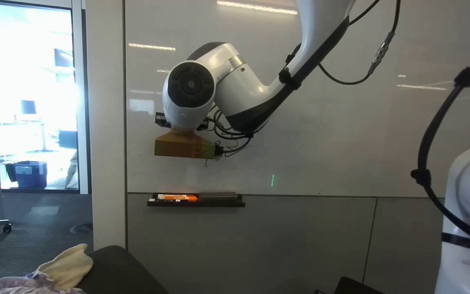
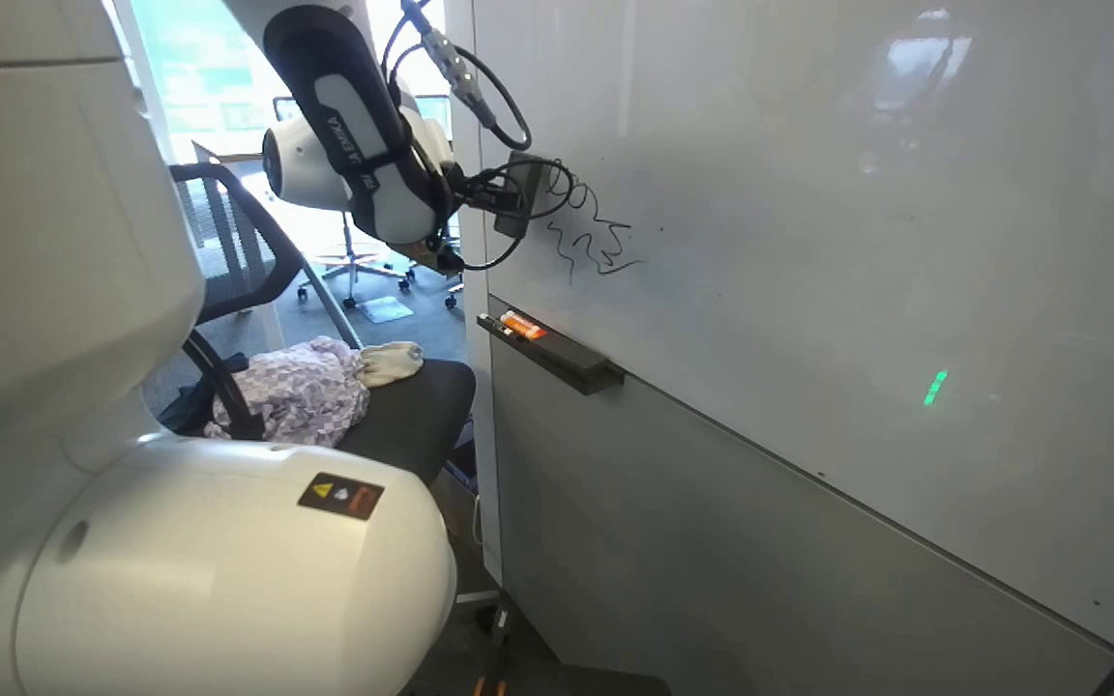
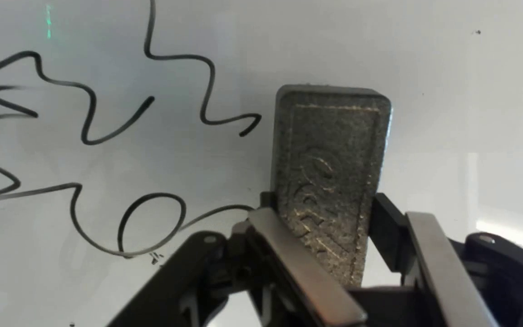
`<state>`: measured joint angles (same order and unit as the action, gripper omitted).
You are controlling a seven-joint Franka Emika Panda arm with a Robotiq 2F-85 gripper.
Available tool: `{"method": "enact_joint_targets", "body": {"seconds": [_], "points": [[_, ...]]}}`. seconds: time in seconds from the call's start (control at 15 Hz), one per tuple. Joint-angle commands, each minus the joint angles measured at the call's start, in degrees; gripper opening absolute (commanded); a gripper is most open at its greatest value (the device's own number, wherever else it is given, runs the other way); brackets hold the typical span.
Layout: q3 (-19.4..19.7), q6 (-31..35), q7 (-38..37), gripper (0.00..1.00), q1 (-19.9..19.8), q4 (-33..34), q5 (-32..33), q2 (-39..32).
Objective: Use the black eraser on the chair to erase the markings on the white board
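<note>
Likely erasing step — gripper (image 3: 325,210) clamped on eraser (image 3: 332,152)
We should next press flat, then sweep across the markings (image 3: 92,100) beside the gripper.

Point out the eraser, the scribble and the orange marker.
Black eraser (image 3: 327,177): wrist view, middle of its embossed face.
Scribble (image 3: 90,113): wrist view, a stroke near its middle.
Orange marker (image 2: 524,325): in an exterior view, middle of its body.
</note>
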<state>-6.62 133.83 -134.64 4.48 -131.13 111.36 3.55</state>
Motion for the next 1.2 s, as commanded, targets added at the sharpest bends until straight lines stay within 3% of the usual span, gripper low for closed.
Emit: {"method": "enact_joint_targets", "body": {"seconds": [0.0, 0.4, 1.13], "points": [[0.88, -2.97, -3.58, 0.28, 0.32, 3.84, 5.08, -3.55], [1.85, -6.58, -6.03, 0.28, -0.68, 4.46, 5.30, -6.28], [4.80, -10.05, -11.53, 0.28, -2.73, -2.91, 4.14, 0.32]]}}
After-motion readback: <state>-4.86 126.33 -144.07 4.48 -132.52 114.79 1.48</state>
